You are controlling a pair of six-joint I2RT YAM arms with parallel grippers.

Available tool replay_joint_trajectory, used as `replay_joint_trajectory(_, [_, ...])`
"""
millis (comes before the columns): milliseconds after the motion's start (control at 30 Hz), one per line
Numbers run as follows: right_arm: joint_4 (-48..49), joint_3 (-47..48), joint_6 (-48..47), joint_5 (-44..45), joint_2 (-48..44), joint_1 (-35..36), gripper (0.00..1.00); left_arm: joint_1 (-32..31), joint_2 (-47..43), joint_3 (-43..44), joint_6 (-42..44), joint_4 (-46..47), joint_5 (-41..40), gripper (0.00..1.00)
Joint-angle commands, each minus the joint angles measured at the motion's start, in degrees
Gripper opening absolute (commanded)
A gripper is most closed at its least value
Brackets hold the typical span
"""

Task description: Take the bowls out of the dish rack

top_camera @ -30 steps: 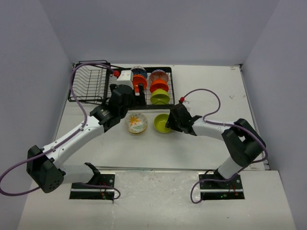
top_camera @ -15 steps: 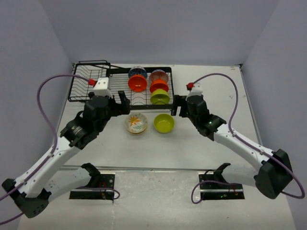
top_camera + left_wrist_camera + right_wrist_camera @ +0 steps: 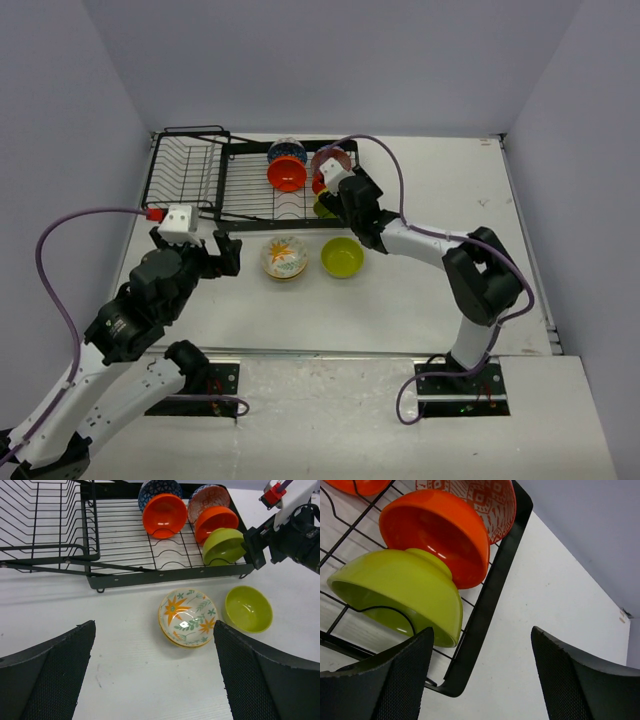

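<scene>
The black wire dish rack (image 3: 215, 185) stands at the back; it also shows in the left wrist view (image 3: 150, 575). In it stand a blue-patterned bowl (image 3: 159, 487), an orange bowl (image 3: 164, 516), a red-patterned bowl (image 3: 480, 497), a second orange bowl (image 3: 435, 535) and a lime green bowl (image 3: 395, 590). On the table lie a stacked floral bowl (image 3: 284, 257) and a lime bowl (image 3: 342, 257). My right gripper (image 3: 480, 680) is open at the rack's front right corner, its left finger just below the racked lime bowl. My left gripper (image 3: 155, 680) is open and empty, near of the rack.
The rack's tilted basket section (image 3: 185, 170) at the back left holds nothing that I can see. Grey walls close in the table on three sides. The rack's black frame bar (image 3: 485, 615) runs between my right fingers.
My left arm has pulled back from the rack toward the near left. My right arm has swung left and forward to the rack's front right corner, by the lime bowl.
</scene>
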Motion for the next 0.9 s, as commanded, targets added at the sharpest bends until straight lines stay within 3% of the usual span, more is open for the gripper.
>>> replay_joint_trajectory(0, [6.84,1.57,-6.70,0.42,-0.02,1.29,0.79,0.40,-1.68,-1.85,2.73,1.17,-1.84,1.00])
replay_joint_trajectory(300, [13.26,4.73,-12.15,2.87,9.64,1.38,0.65,0.31,-3.71,-5.89,1.68,4.17,0.01,1.00])
replay_joint_trajectory(433, [15.89,4.20,-12.41,3.14,10.53,1.46,0.56,0.31,-4.07,-6.25,1.86,4.79,0.88,1.00])
replay_joint_trajectory(567, [18.53,3.42,-13.81,4.36,11.14,2.16,0.40,0.31,-4.24,-6.34,1.86,4.79,1.06,1.00])
replay_joint_trajectory(867, [21.87,3.59,-16.19,7.44,12.90,2.69,0.24,0.31,-4.42,-6.51,2.03,5.05,1.32,1.00])
